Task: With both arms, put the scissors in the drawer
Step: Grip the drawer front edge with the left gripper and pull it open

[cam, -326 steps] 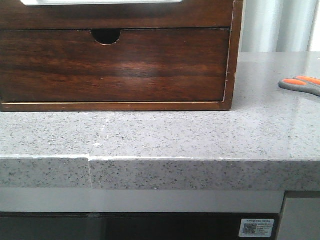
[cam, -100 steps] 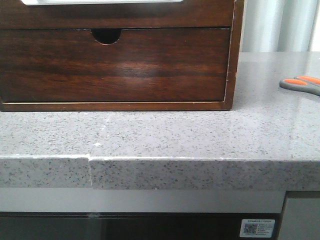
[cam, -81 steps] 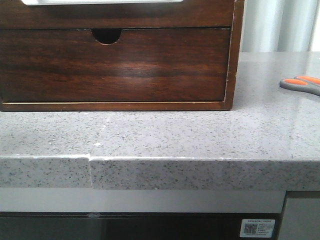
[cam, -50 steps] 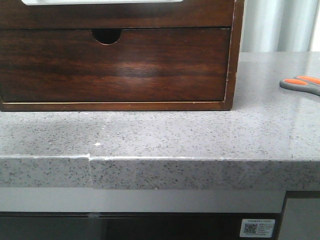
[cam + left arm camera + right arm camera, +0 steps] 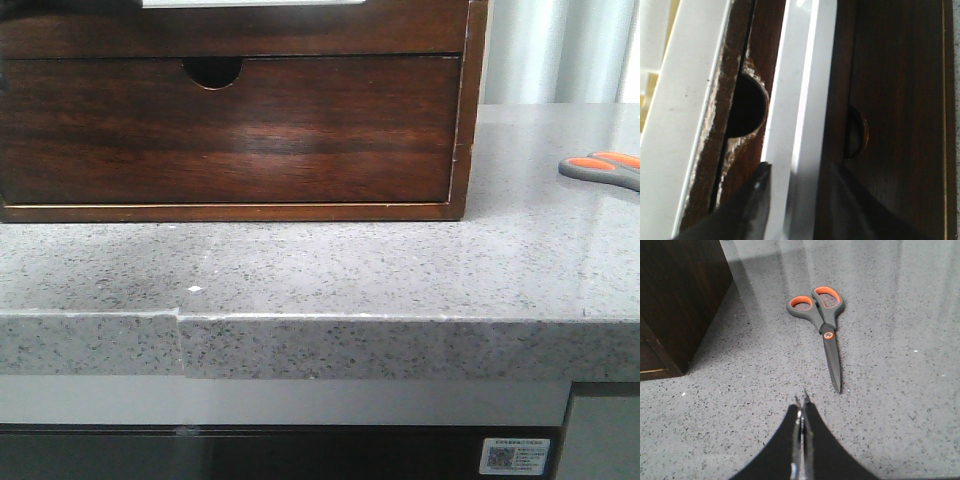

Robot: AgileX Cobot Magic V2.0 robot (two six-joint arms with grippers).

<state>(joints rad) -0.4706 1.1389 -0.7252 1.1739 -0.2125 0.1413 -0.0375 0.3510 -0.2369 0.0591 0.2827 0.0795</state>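
At right edge of the front frame, the scissors [image 5: 603, 168] lie flat on the grey countertop [image 5: 330, 275], well apart from the wooden box [image 5: 235, 110]. Right gripper [image 5: 801, 401], fingers pressed together, hovers near the blade tip. Left gripper [image 5: 796, 172], fingers spread, straddles the white-lined drawer [image 5: 802, 100] edge.

Kitchen: speckled stone countertop [image 5: 400, 270].
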